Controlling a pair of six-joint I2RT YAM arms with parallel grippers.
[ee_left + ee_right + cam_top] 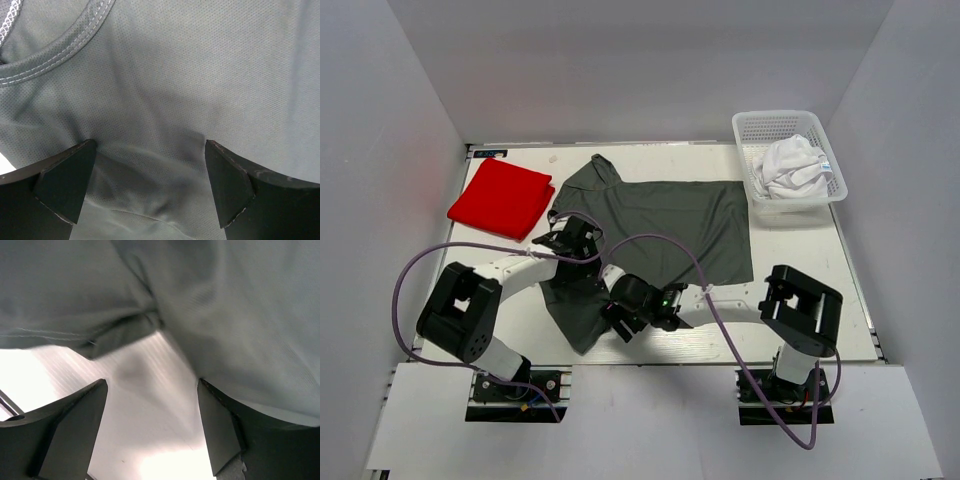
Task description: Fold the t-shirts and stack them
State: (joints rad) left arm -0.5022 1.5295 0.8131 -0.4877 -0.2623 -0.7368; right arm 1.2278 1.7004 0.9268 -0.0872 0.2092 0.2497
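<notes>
The dark grey t-shirt (690,225) lies spread on the white table, its left part bunched under the arms. My left gripper (572,234) is open, its jaws wide apart just above the grey cloth (200,75) near the stitched collar (60,55). My right gripper (619,325) is open and empty at the shirt's near left edge, with grey cloth (240,315) over bare table (150,440). The red t-shirt (500,197) lies folded at the far left. The white t-shirt (792,168) sits crumpled in the basket.
The white mesh basket (752,125) stands at the far right corner of the table. Grey walls close in the table on three sides. Purple cables loop over both arms above the shirt's near part.
</notes>
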